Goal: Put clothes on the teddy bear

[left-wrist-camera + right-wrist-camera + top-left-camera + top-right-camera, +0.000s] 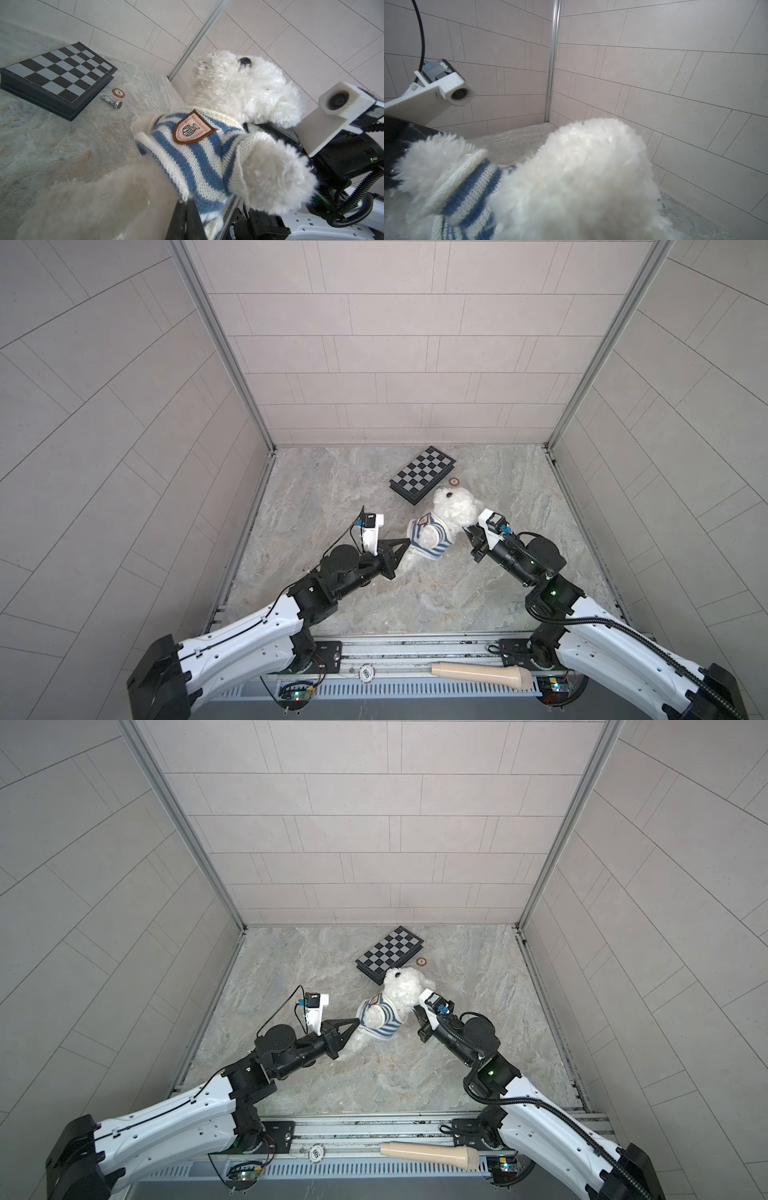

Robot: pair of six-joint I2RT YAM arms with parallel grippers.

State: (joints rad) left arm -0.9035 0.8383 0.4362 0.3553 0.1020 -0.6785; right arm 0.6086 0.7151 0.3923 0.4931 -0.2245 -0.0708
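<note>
Teddy bear [455,510] just before the chessboard [422,475]

Light: bright, even and diffuse, apparently from above. Shadows on the table [415,601] are faint and soft-edged, darkest beneath the arms.

In both top views there is wide-angle distortion: tile seams on the side walls bow toward the frame edges, and fine detail is slightly soft.

Left wrist view: chessboard [58,70] and the badge [194,126] on the striped shirt [187,162] are sharp. Teddy bear [239,89] fur is crisp at the head; its near leg is a pale blur in the foreground.

Right wrist view: the bear's head fills the foreground, out of focus, with the wall tiles behind it sharp. The white fur is close to clipping.

A green indicator light [552,593] glows as a small bright spot.
</note>
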